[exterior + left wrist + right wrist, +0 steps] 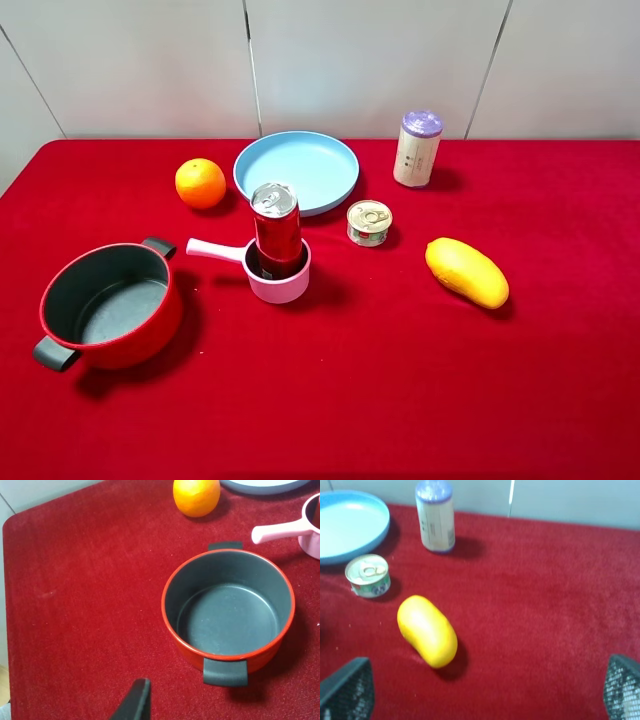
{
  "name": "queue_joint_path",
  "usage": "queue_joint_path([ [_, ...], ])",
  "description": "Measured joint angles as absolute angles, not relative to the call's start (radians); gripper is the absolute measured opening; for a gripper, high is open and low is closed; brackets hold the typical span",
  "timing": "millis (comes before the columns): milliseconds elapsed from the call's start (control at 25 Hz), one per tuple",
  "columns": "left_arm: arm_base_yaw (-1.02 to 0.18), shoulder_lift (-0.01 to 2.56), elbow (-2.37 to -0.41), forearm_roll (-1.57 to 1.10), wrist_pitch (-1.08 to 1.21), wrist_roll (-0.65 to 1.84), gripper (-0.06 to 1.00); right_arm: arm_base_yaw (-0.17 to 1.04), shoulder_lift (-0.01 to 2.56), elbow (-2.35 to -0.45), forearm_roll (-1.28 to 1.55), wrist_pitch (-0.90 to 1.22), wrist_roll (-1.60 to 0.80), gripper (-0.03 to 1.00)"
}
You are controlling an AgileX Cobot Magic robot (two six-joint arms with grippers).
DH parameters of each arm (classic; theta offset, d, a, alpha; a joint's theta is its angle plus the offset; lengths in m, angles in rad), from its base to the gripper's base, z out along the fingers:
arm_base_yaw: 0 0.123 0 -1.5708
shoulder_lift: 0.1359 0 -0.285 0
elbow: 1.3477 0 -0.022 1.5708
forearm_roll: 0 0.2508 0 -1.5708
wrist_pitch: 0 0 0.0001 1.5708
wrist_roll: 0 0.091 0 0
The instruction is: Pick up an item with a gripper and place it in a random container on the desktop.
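The tall red drink can (277, 229) with a silver top stands upright inside the small pink saucepan (291, 284) near the middle of the red desktop (400, 380). The saucepan's pale handle (214, 249) points left; the handle also shows in the left wrist view (282, 529). Neither arm shows in the exterior high view. Only one black finger (136, 700) of my left gripper shows, above bare cloth near the red pot. My right gripper (486, 685) is open and empty, its fingertips (350, 685) wide apart over cloth near the mango.
A red two-handled pot (110, 305) stands at the left front. An orange (200, 183), a blue plate (296, 170) and a purple-lidded canister (418, 148) stand at the back. A short gold-lidded tin (369, 222) and a yellow mango (466, 271) lie right of the saucepan.
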State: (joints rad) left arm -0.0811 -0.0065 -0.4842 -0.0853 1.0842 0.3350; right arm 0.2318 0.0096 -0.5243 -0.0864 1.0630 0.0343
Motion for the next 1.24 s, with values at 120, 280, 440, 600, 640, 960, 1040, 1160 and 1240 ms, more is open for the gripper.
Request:
queue_joint_path([
  [120,-0.081,-0.006,-0.484,-0.085,1.084,0.335,0.98,0.232,-0.006,-0.524,-0.088,1.063,0.034,0.69],
  [280,-0.081,-0.006,-0.484,-0.085,1.084,0.335,0.98,0.232,-0.006,-0.514,-0.085,1.055,0.028,0.69],
  [440,-0.081,-0.006,-0.484,-0.085,1.084,0.335,0.98,0.232,-0.006,-0.497,-0.081,1.033,0.022,0.69],
  [600,-0.081,-0.006,-0.484,-0.085,1.084,0.335,0.98,0.232,-0.006,-0.497,-0.077,1.032,0.022,0.69],
  [640,-0.081,-0.006,-0.484,-0.085,1.084,0.335,0.98,0.232,-0.006,-0.497,-0.074,1.032,0.022,0.69],
  [960,-0.081,-0.006,-0.484,-0.085,1.083,0.335,0.98,0.232,-0.006,-0.497,-0.063,1.032,0.021,0.69],
  [1040,-0.081,-0.006,-0.484,-0.085,1.083,0.335,0.98,0.232,-0.006,-0.497,-0.062,1.031,0.021,0.69],
  [1160,-0.081,-0.006,-0.484,-0.085,1.083,0.335,0.98,0.232,-0.006,-0.497,-0.059,1.031,0.019,0.69],
  [1240,-0.081,-0.006,-0.484,-0.085,1.083,0.335,0.98,0.232,-0.006,-0.497,-0.059,1.031,0.019,0.69],
])
